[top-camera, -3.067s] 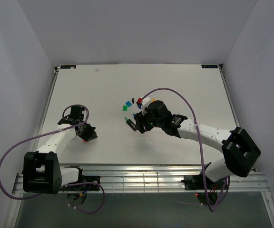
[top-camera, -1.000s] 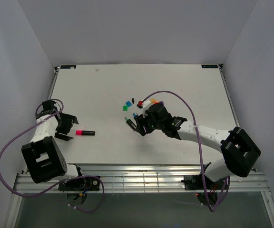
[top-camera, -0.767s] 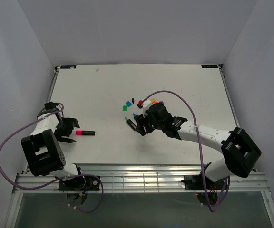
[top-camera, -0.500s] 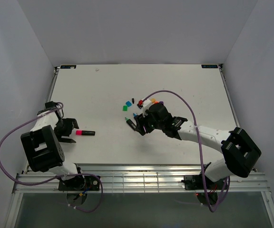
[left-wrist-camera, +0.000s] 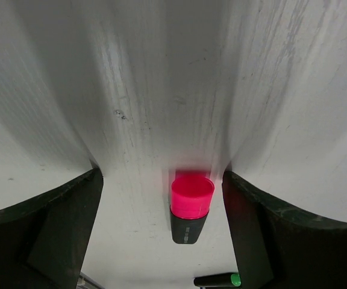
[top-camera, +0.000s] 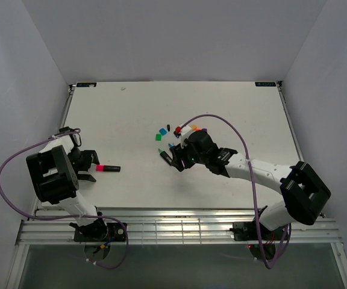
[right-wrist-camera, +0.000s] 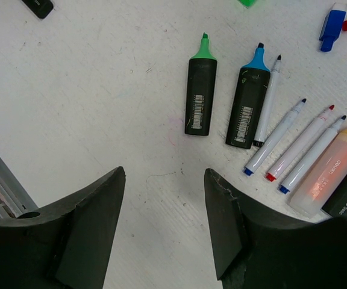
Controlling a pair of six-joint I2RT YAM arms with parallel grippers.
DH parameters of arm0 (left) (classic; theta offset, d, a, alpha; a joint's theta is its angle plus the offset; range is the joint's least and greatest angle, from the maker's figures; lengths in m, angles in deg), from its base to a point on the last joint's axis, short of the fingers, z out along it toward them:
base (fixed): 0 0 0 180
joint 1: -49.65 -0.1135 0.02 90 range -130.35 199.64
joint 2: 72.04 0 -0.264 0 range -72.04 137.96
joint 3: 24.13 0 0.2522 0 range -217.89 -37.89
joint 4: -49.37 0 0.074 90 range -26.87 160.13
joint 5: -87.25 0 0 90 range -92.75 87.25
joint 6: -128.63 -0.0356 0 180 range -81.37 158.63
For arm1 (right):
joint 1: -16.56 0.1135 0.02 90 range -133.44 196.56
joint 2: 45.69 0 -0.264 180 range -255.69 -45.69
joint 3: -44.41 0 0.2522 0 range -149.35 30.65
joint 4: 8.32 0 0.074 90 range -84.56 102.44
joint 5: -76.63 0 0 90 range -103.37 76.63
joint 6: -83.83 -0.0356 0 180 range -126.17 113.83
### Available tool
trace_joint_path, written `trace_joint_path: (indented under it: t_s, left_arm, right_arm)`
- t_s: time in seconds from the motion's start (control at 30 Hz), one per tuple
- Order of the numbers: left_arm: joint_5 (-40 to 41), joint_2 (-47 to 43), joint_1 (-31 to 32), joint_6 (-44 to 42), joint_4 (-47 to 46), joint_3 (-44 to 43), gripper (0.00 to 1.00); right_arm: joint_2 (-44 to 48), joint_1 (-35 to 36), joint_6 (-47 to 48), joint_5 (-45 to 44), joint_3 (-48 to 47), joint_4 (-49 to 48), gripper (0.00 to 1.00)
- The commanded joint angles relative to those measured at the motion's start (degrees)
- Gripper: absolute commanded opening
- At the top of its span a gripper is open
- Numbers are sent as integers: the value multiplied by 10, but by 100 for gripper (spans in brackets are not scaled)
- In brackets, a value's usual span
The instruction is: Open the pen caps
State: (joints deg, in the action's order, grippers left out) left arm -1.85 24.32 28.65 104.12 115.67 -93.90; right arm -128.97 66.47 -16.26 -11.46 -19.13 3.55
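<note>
Left fingers (left-wrist-camera: 53, 232) spread wide, facing pink cap (left-wrist-camera: 192, 195)

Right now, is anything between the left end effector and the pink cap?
Nothing: the left wrist view shows only bare table between the open left end effector and the pink cap.

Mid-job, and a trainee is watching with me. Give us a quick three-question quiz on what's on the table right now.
1. True or false: the pink cap sits on its black marker, untouched by the left gripper.
2. The right gripper holds: A) a white pen B) nothing C) a blue cap.
3. Fill in: beside the green-tipped highlighter lies one tipped ____.
Key: 1 true; 2 B; 3 blue.
</note>
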Motion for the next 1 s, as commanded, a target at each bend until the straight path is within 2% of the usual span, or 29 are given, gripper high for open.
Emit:
trace_joint_path:
  t_s: [0.0, 0.4, 0.6, 0.7, 0.77, 0.83, 0.87, 0.93, 0.97]
  left_arm:
    - [24, 11, 2, 36, 0, -12, 91]
    - [29, 36, 50, 73, -1, -21, 89]
    - [36, 27, 49, 83, -13, -3, 79]
    - [38, 21, 50, 84, -25, 5, 68]
    - [40, 23, 50, 79, -26, 0, 54]
    - [44, 27, 50, 69, -28, -3, 45]
    - [43, 30, 50, 65, -30, -5, 33]
    - [43, 30, 50, 48, -38, -8, 20]
    - [35, 29, 50, 41, -45, -7, 9]
  right_arm:
    - [5, 4, 0, -2, 6, -28, 61]
    - [15, 4, 0, -4, 11, -29, 61]
    - [29, 4, 2, -15, 20, -27, 61]
    - [32, 4, 2, -15, 22, -26, 61]
    - [33, 4, 3, -16, 22, -22, 61]
    - [35, 4, 4, -16, 22, -20, 61]
    - [37, 4, 5, -17, 21, -15, 61]
    - [37, 4, 7, -17, 20, -10, 61]
    - [37, 4, 6, -16, 17, -8, 61]
